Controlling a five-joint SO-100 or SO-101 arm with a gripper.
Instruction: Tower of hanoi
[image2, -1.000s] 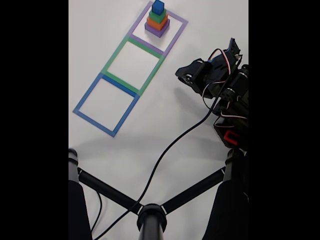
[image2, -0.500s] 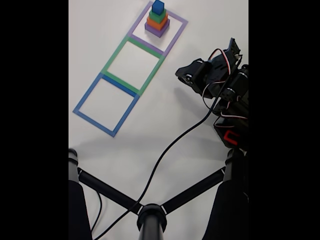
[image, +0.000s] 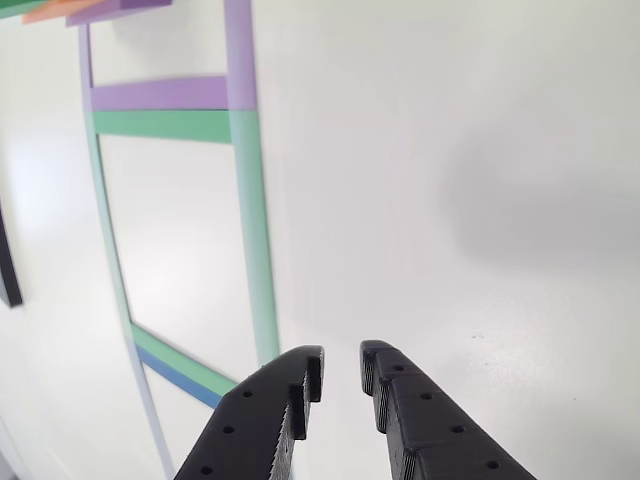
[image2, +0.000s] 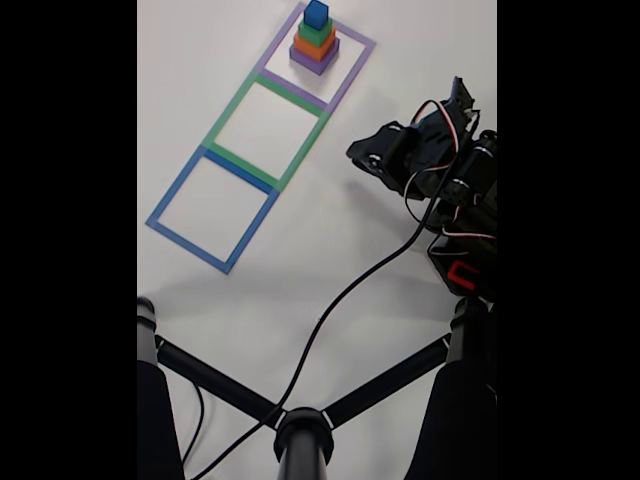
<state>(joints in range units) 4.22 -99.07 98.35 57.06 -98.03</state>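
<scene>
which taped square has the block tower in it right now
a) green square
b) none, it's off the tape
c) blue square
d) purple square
d, the fixed view shows the block tower standing inside the purple square at the far end of the row, while the green square and the blue square hold nothing.

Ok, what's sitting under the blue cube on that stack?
Under the blue cube: a green block, an orange block, then a purple block, inside the purple square. Their covered tops are hidden.
</scene>
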